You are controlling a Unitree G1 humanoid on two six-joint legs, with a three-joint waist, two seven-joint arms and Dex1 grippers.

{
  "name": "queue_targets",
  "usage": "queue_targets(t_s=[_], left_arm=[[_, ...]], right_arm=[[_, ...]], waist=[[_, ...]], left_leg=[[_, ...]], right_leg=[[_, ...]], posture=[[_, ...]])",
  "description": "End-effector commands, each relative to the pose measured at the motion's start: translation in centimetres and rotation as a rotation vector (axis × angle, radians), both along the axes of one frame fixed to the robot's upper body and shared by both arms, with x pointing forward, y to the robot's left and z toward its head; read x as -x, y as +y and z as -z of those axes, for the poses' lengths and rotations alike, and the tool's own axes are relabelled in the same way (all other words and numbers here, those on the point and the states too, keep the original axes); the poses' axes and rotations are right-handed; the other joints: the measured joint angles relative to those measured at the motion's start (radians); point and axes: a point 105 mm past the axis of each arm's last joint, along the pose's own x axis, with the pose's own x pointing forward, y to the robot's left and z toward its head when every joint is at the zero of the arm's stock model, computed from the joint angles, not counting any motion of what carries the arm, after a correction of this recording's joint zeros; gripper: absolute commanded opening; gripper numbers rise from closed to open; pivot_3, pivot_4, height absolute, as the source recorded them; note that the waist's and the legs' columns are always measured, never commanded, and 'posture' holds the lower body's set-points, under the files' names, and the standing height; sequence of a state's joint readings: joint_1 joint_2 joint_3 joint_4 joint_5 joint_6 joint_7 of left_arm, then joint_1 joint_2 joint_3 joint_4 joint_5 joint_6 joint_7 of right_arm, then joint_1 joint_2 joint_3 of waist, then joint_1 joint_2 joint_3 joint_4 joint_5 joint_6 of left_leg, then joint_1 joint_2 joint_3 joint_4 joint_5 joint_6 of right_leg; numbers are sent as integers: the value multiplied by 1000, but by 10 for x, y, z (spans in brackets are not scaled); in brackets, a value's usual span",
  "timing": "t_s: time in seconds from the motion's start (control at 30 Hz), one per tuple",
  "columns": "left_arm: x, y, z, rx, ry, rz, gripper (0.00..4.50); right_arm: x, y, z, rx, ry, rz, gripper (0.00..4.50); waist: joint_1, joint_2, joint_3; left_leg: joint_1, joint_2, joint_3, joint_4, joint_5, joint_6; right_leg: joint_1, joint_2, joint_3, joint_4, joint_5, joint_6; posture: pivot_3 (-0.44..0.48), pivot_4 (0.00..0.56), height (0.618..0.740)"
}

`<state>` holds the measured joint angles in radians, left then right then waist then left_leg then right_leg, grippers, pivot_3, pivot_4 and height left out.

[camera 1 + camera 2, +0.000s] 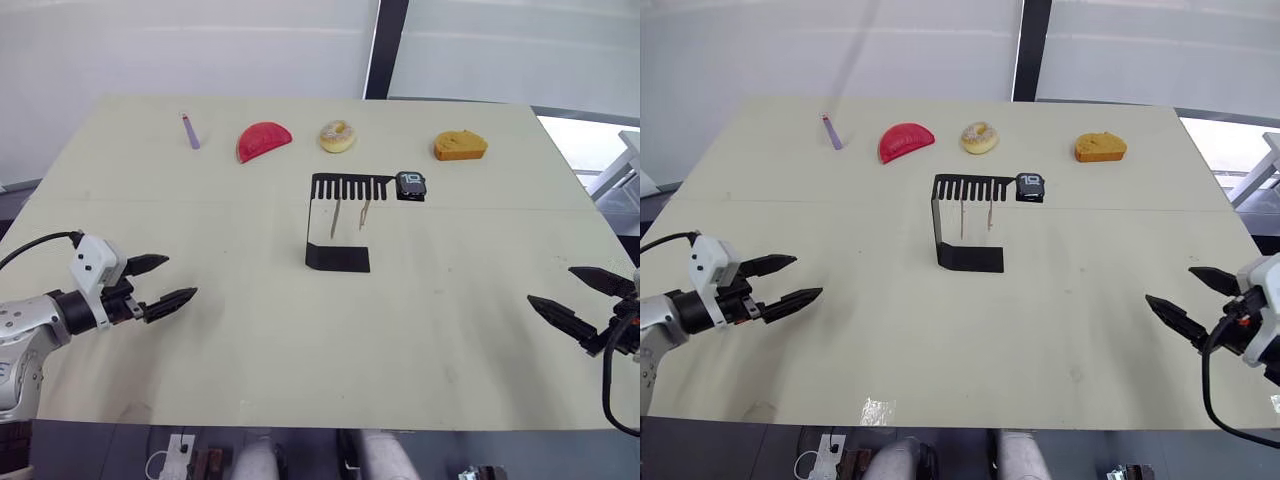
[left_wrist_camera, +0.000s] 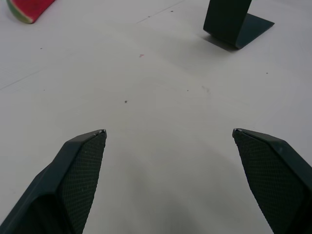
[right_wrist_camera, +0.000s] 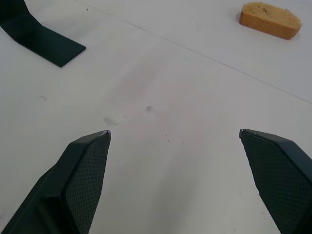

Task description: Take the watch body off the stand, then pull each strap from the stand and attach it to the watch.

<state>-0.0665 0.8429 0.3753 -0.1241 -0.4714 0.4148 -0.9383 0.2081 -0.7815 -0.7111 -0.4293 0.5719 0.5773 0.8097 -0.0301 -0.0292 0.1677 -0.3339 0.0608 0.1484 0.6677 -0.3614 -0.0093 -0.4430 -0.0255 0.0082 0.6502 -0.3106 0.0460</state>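
Observation:
The black stand [image 1: 337, 257] rises in the middle of the table, its comb-slotted arm reaching right. The watch body [image 1: 411, 185], small and black with light digits, sits in the ring at the arm's end. Two thin pale straps [image 1: 336, 219] hang from the comb slots, side by side. My left gripper [image 1: 172, 281] hovers open near the table's front left, well away from the stand. My right gripper [image 1: 575, 293] is open at the front right, also far from it. The stand's base [image 2: 234, 24] shows in the left wrist view and again, as the stand's base [image 3: 41, 41], in the right wrist view.
Along the far side of the table [image 1: 250, 330] lie a purple stick [image 1: 190, 130], a red watermelon-slice toy [image 1: 262, 140], a doughnut toy [image 1: 337, 136] and a piece of yellow bread [image 1: 460, 146]. The table's front edge runs well below both grippers.

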Motion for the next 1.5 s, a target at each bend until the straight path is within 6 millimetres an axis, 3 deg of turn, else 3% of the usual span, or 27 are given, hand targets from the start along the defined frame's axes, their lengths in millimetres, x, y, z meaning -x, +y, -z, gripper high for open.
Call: queue_targets(t_s=[0.03,0.3,0.37,0.5,0.83,1.5], left_arm=[[5,-23,-20,33,-21,116,4458],[16,-78,-81,176,-37,445,4458],[14,-92,-99,204,-85,504,4458],[3,-112,-118,200,-171,562,4458],[-11,-137,-128,174,-258,656,4458],[-14,-150,-132,163,-317,699,4458]], right_arm=[[-2,14,-12,28,-64,28,4500],[3,80,-35,-53,-174,14,4500],[4,104,-44,-139,-200,-35,4500],[-6,131,-62,-252,-218,-66,4500],[-41,167,-96,-338,-247,40,4500],[-63,196,-97,-384,-144,82,4500]], waist=[[0,0,0],[-2,0,0],[-4,0,0],[-4,0,0],[-10,0,0],[-29,0,0]], left_leg=[[0,0,0,0,0,0],[0,0,-1,1,1,-2],[1,0,-1,1,1,-3],[0,0,-1,7,2,-3],[-4,1,-1,11,1,-3],[-5,2,-2,11,1,-2]], right_leg=[[0,0,0,0,0,0],[0,0,0,4,0,-1],[0,1,0,4,-1,-1],[-1,1,0,7,-1,-1],[-4,1,0,8,-1,-2],[-4,1,-1,8,-1,-2]], posture=[[0,150,737],[0,150,737],[0,150,737],[0,150,737],[0,150,737],[0,150,737]])
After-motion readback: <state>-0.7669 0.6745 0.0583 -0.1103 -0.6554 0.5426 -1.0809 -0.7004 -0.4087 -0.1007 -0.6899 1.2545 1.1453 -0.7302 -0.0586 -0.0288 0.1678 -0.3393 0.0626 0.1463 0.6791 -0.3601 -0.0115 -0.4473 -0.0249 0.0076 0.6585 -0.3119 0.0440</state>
